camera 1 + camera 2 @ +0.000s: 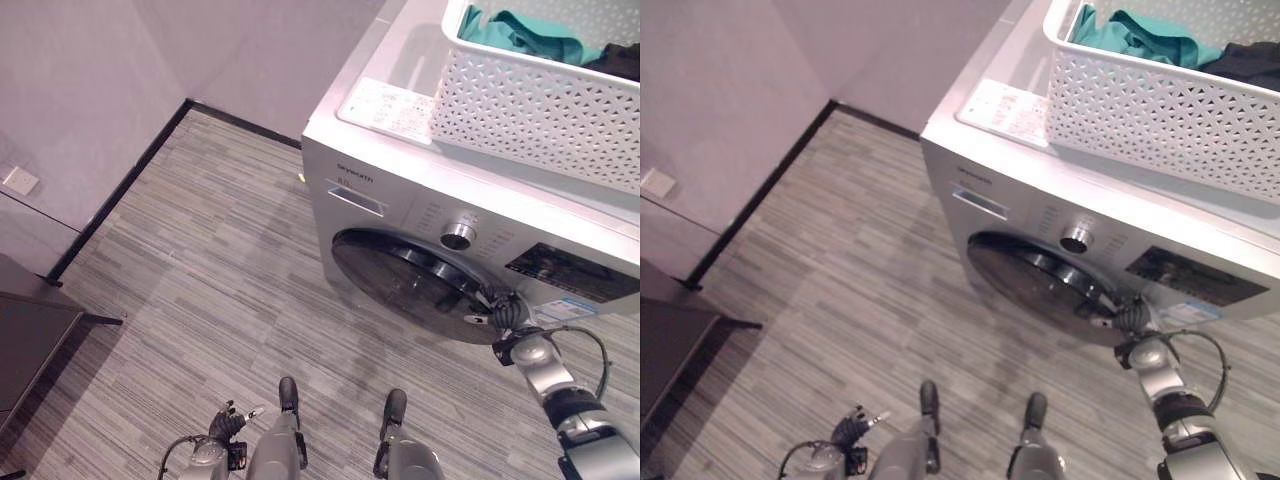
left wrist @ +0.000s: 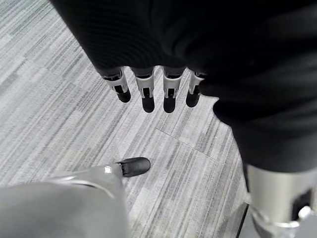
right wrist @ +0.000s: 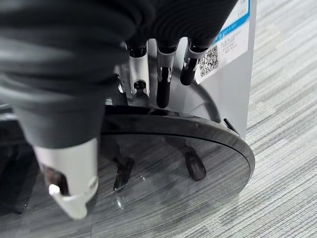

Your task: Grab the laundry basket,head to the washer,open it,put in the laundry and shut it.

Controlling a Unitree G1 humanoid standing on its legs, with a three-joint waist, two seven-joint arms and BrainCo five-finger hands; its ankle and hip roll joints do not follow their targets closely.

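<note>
1. The robot's right hand (image 1: 505,312) is at the right edge of the washer's round dark door (image 1: 420,285). In the right wrist view its fingers (image 3: 164,84) reach behind the door's rim and the thumb (image 3: 69,178) lies over the glass front, so the hand is hooked round the door's edge.
2. The door (image 3: 168,163) stands slightly away from the silver front of the washer (image 1: 400,190), with a gap showing behind its rim in the right wrist view.
3. The left hand (image 1: 225,424) hangs low beside the robot, well apart from the washer. Its fingers (image 2: 143,91) are relaxed and loosely straight, holding nothing, over the grey striped floor (image 1: 200,260).
4. The white perforated laundry basket (image 1: 530,100) sits on top of the washer, toward its right side.
5. Inside the basket lie a teal garment (image 1: 520,35) and a dark garment (image 1: 620,60) beside it.
6. A silver dial (image 1: 457,236) sits on the washer's front panel above the door, with a dark display panel (image 1: 570,272) to its right.
7. A dark piece of furniture (image 1: 30,340) stands at the left by the wall.
</note>
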